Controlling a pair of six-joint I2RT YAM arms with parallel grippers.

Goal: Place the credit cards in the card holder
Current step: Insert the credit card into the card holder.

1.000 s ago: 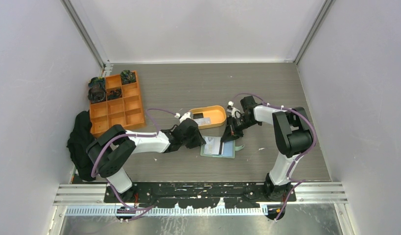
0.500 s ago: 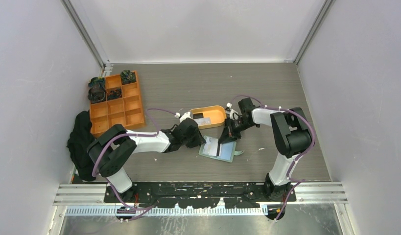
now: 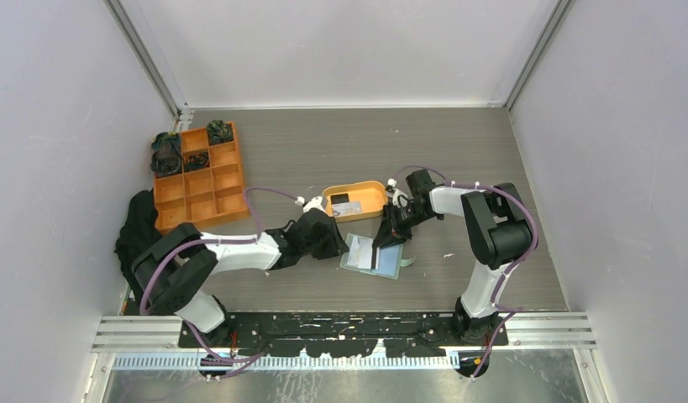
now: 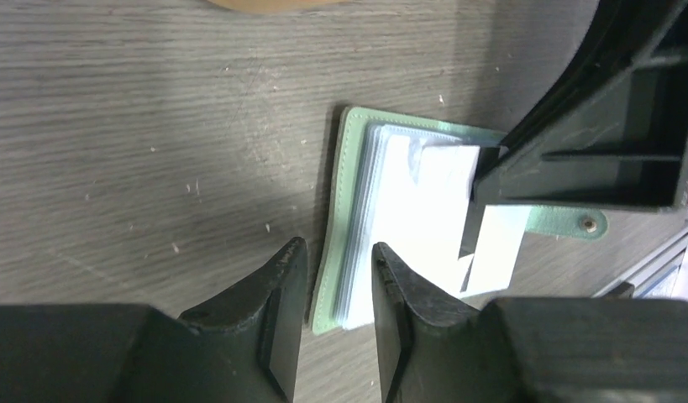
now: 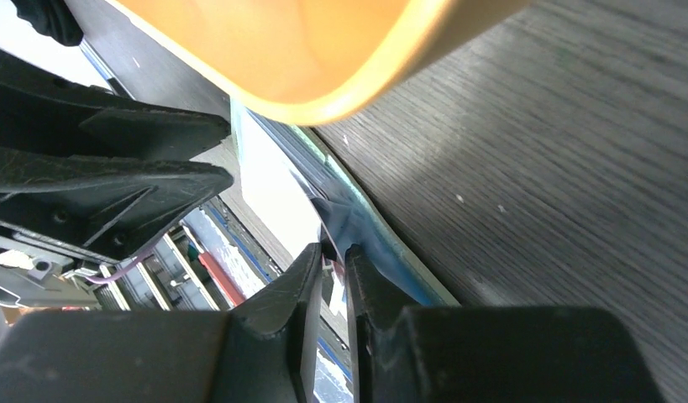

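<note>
The sage-green card holder [image 3: 374,259] lies open on the table, its pale sleeves up and its snap tab [image 4: 575,222] pointing right. My left gripper [image 3: 338,245] is at its left edge. In the left wrist view the fingers stand apart astride the green cover and sleeve stack [image 4: 357,252], with a small gap showing. A white credit card [image 4: 448,172] sits partly in a sleeve. My right gripper [image 3: 386,241] is right at that card, jaws parted by a narrow slit [image 5: 333,252]. More credit cards [image 3: 344,206], one grey and one black, rest in the orange oval tray [image 3: 375,195].
The orange tray rim [image 5: 340,101] sits close behind the holder and above my right fingers. An orange grid organiser [image 3: 212,189] with dark items in its far cells stands at the left. A black cloth [image 3: 139,239] lies beside it by the left wall.
Both grippers have widened a little. The card holder has turned slightly and slid left, and both grippers shifted left with it.
</note>
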